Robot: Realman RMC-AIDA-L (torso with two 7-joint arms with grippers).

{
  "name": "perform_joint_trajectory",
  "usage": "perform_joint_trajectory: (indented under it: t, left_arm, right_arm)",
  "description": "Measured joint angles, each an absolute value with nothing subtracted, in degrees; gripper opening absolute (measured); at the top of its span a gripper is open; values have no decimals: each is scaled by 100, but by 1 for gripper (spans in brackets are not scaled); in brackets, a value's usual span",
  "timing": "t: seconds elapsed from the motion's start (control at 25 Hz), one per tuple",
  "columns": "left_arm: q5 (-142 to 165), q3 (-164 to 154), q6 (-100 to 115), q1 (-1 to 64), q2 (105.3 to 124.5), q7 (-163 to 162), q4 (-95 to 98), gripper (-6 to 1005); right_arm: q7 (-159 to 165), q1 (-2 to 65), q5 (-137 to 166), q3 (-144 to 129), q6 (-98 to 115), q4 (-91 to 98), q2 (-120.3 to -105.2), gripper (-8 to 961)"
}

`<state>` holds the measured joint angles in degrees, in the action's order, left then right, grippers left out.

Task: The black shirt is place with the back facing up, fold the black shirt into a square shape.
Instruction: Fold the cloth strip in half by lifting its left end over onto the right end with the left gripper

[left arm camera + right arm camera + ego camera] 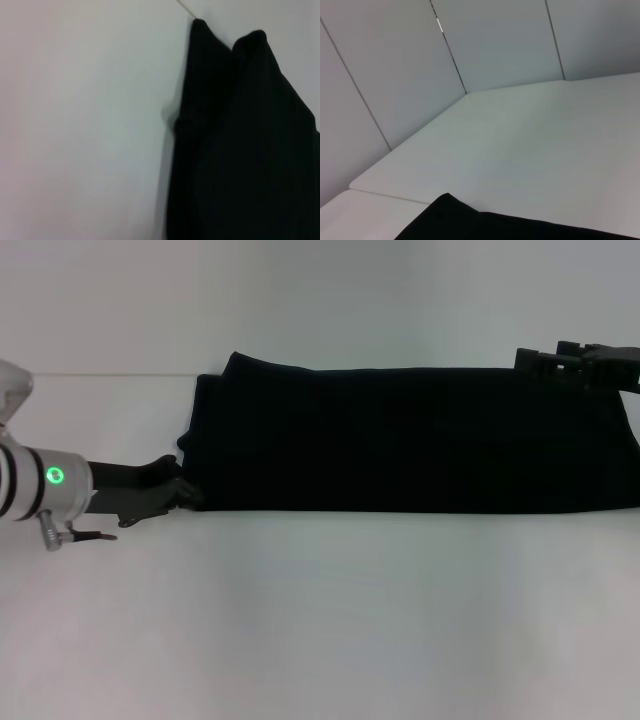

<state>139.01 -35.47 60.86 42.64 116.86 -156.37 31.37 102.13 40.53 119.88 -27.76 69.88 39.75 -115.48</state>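
- White table (pixel 320 620) is stretching bare across the near part of the head view.
- Left gripper (pixel 178 492) is reaching in from the left, its dark fingers meeting the near left corner of the black shirt (pixel 410 440); whether they are pinching the cloth or spread apart, I cannot tell.
- Black shirt is lying folded into a long band across the middle of the table, running from left of centre out to the right edge of the view.
- Left wrist view is showing two rounded cloth corners at the shirt's end.
- Right gripper (pixel 575 362) is hovering above the shirt's far right corner, black against black, so I cannot tell how its fingers are standing.
- Pale panelled wall (pixel 495 45) is standing behind the table.
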Motion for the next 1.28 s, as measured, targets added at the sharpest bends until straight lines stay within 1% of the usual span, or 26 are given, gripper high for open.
perform_joint_trajectory:
  t: [0.24,0.48,0.68,0.8,1.28]
  left_arm:
    - [13900,-3371,6112,4159,11672,-15655,3142,97]
    - [13917,-3322,6077,4156,11671,-15662,3143,308]
    - [13901,-3340,6078,4197,11671,-15709,3124,510]
    - [13892,-3344,6077,4205,11671,-15752,3117,674]
    - [13892,-3343,5872,4281,11695,-15889,3001,666]
  right_arm:
    - [10213,4051,11988,-2785,6979,3995,-11558,882]
    - [10212,4067,11988,-2780,6958,3998,-11557,881]
    - [10199,4086,11988,-2777,6952,3999,-11557,881]
    - [10189,4087,11988,-2777,6952,3999,-11557,881]
    - [10131,4052,11853,-2812,6955,3960,-11541,882]
